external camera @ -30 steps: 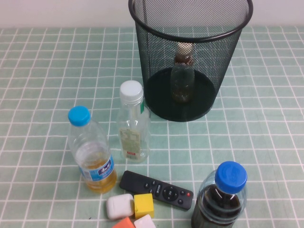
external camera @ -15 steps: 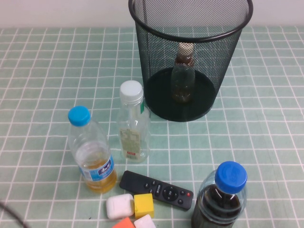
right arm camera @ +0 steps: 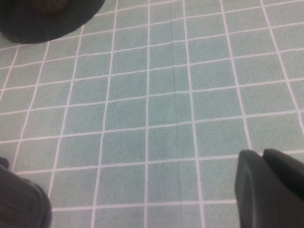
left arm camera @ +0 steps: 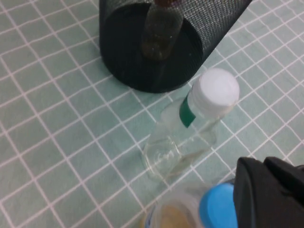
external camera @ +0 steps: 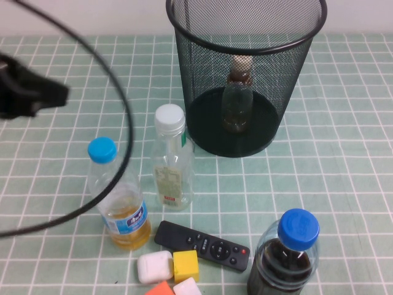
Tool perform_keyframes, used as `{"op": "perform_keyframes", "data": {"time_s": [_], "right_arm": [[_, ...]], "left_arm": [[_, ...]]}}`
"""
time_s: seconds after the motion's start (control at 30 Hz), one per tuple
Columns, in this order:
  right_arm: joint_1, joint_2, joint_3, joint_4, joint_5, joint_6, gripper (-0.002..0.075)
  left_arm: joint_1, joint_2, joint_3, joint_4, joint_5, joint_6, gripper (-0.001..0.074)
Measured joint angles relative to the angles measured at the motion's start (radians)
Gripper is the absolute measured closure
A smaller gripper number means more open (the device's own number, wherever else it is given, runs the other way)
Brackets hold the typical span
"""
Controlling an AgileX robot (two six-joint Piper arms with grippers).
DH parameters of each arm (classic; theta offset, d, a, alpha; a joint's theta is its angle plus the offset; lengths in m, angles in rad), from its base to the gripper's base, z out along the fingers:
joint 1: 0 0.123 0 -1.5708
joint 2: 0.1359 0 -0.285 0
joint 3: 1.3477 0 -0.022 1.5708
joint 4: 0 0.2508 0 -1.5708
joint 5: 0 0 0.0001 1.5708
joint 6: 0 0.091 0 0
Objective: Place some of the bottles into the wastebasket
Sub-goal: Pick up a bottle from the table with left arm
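Note:
The wastebasket point(external camera: 202, 74) stands at the table's far middle. The small squat bottle point(external camera: 237, 98) with a beige cap stands upright inside it, seen through the mesh. The taller clear bottle point(external camera: 172, 161) with a white cap stands upright on the table just in front-left of the basket. My left gripper point(external camera: 58, 93) hangs at the far left, well left of that bottle and above the table, holding nothing. The left wrist view looks down on the white-capped bottle point(left arm camera: 199, 114) and the basket point(left arm camera: 123, 57). My right gripper point(right arm camera: 142, 204) is open and empty over bare tiles; it is outside the high view.
A blue-capped bottle of yellow liquid point(external camera: 118, 196) stands front left, a blue-capped bottle of dark liquid point(external camera: 288, 255) front right. A black remote point(external camera: 202, 246) and white point(external camera: 155, 267), yellow point(external camera: 185, 265) and orange point(external camera: 161, 289) blocks lie at the front edge. A black cable point(external camera: 126, 117) loops over the left side.
My left arm and its cable have come into the high view from the left edge. The bottles and the basket have not moved.

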Motion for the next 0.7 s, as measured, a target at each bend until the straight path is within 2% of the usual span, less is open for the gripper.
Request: {"op": "perform_keyframes", "data": {"time_s": [0.27,0.37,0.5,0.57,0.63,0.7], "right_arm": [[0.000,0.000,0.000,0.000,0.000,0.000,0.0734],[0.000,0.000,0.000,0.000,0.000,0.000,0.0734],[0.000,0.000,0.000,0.000,0.000,0.000,0.0734],[0.000,0.000,0.000,0.000,0.000,0.000,0.0734],[0.000,0.000,0.000,-0.002,0.000,0.000,0.0734],[0.000,0.000,0.000,-0.001,0.000,0.000,0.0734]], "left_arm": [[-0.275,0.177,-0.087,0.093,-0.102,0.010,0.0738],[-0.321,0.198,-0.092,0.102,-0.128,0.017,0.0738],[-0.330,0.225,-0.093,0.101,-0.164,0.091,0.0717],[-0.330,0.243,-0.093,0.080,-0.164,0.129,0.0656],[-0.330,0.264,-0.093,0.046,-0.159,0.153,0.0549],[-0.330,0.284,-0.093,0.018,-0.159,0.203,0.0402]]}}
